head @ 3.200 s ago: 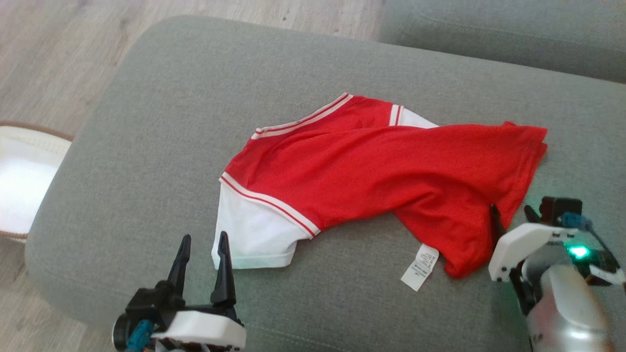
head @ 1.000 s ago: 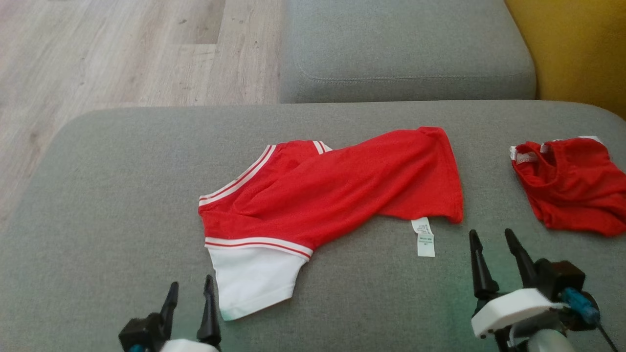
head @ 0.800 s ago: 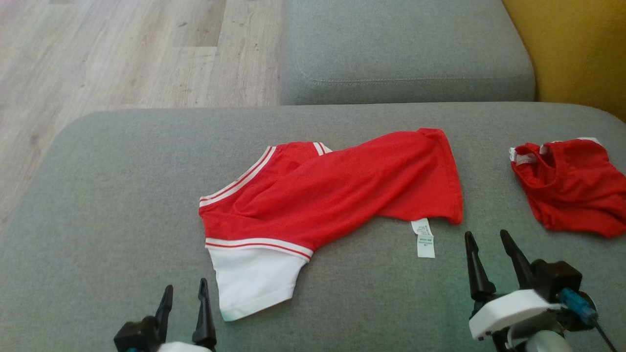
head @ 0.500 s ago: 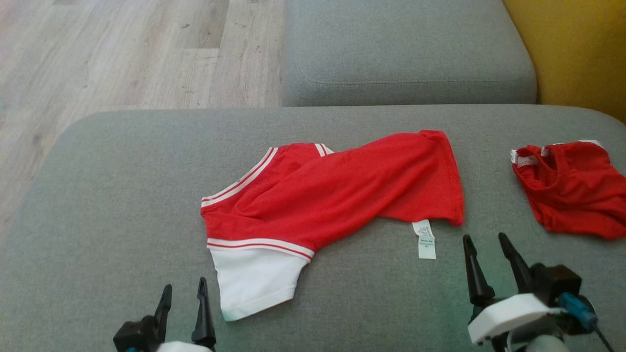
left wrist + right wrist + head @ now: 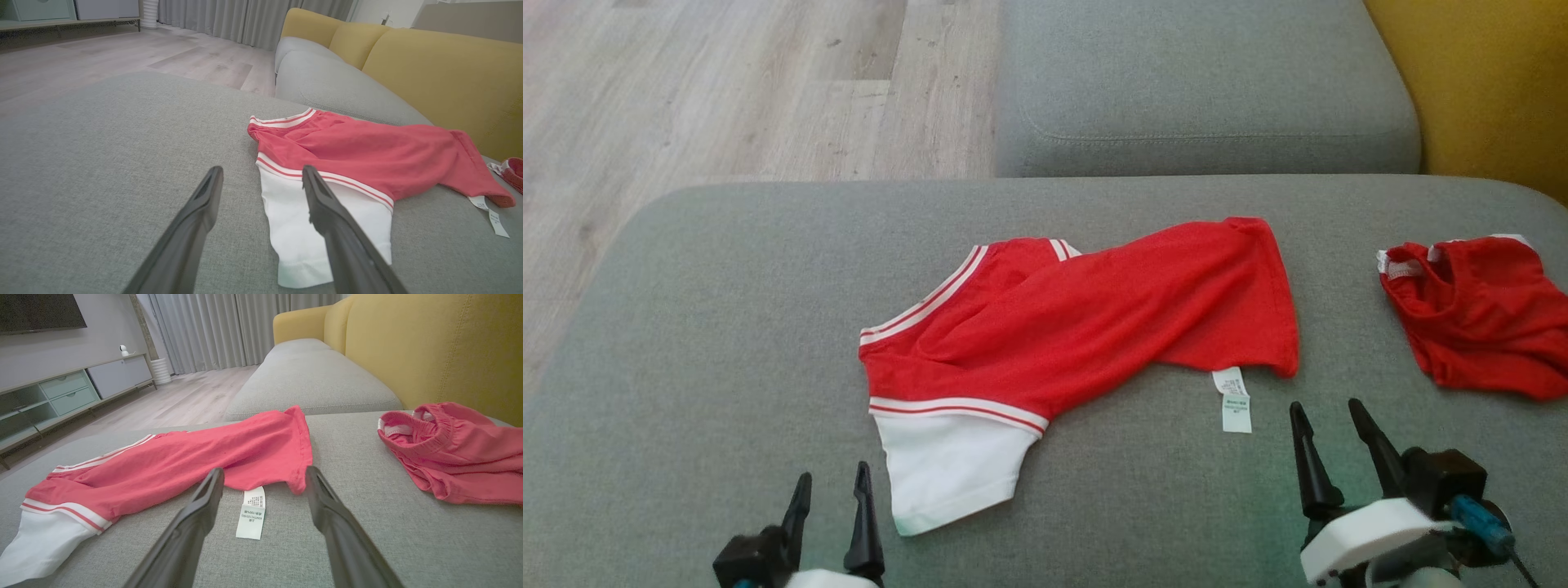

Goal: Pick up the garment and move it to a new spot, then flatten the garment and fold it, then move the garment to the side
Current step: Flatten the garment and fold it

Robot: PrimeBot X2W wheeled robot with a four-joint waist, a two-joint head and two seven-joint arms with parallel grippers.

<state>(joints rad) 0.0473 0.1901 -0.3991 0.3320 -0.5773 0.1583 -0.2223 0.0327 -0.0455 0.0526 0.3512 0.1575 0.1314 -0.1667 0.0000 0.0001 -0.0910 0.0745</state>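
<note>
A red garment with white sleeves and striped trim lies rumpled and partly folded over in the middle of the grey cushion; its white care label sticks out at the near hem. In the wrist views the garment lies just ahead of the fingers. My left gripper is open near the front edge, beside the white sleeve, touching nothing. Open too, my right gripper hovers just short of the label and the hem corner, empty.
A second red piece of clothing lies bunched at the cushion's right end. Another grey cushion sits behind, with a yellow backrest on the right. Wooden floor lies beyond the left edge.
The head camera swung right early on, bringing the second red piece into view. Over the last second only the right gripper drew slightly back toward the near edge. The garment has not moved.
</note>
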